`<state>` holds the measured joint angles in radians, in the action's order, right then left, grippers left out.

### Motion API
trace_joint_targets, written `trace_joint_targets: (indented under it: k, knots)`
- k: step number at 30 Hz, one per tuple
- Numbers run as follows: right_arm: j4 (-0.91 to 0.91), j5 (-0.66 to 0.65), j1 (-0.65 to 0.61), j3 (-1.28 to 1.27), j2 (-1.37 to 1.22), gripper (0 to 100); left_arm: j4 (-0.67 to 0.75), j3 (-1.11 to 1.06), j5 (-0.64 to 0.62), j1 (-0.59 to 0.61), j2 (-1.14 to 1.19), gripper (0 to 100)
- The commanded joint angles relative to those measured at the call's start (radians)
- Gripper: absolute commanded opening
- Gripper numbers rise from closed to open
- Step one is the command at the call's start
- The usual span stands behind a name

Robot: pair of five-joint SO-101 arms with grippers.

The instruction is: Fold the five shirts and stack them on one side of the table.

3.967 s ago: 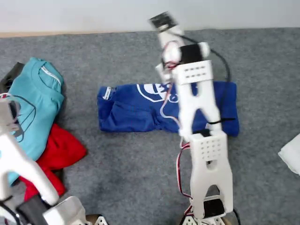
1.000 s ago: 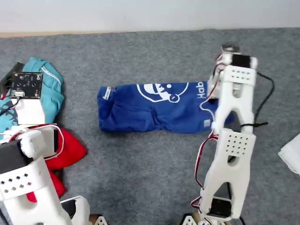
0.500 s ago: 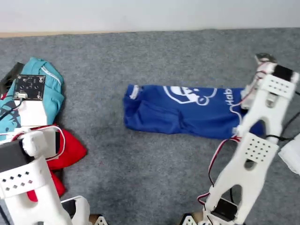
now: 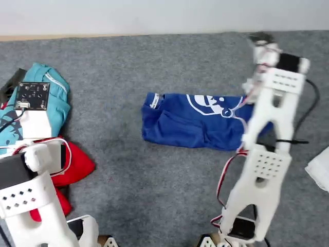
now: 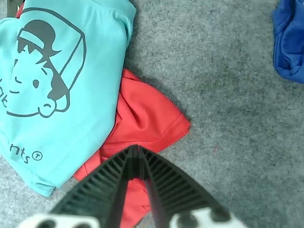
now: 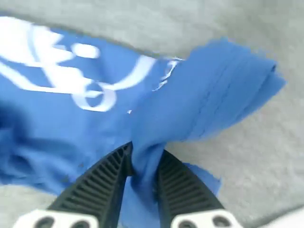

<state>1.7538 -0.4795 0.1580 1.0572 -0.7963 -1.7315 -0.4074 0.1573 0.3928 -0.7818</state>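
The blue shirt (image 4: 193, 121) lies mid-way across the table (image 4: 128, 62), its long axis running from left edge to right edge. The right gripper (image 6: 144, 154) pinches its right end, apparently lifted slightly. The left gripper (image 5: 136, 153), closed on nothing, hangs over the red shirt (image 5: 142, 118) near the left edge, well apart from the blue shirt.

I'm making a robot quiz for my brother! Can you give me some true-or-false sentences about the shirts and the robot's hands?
1. The right hand pinches the blue shirt. True.
2. The teal shirt lies under the red shirt. False: the teal one lies on top.
3. The left hand is shut. True.
4. The blue shirt is stacked on the teal shirt. False: it lies apart from it, on the grey mat.
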Motion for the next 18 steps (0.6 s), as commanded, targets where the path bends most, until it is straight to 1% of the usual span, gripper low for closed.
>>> trace_joint_targets:
  k: [1, 12, 18]
  knots:
    - [0.042, -0.003, -0.119, -0.075, 0.140, 0.9, -0.021, 0.008, 0.008, -0.009, -0.020, 0]
    - [0.036, 0.075, -0.438, -0.107, 0.182, 0.9, -0.021, 0.008, 0.005, -0.008, -0.020, 0]
    - [-0.053, 0.077, -0.536, -0.110, 0.171, 0.9, -0.021, 0.008, 0.002, -0.005, -0.021, 0]
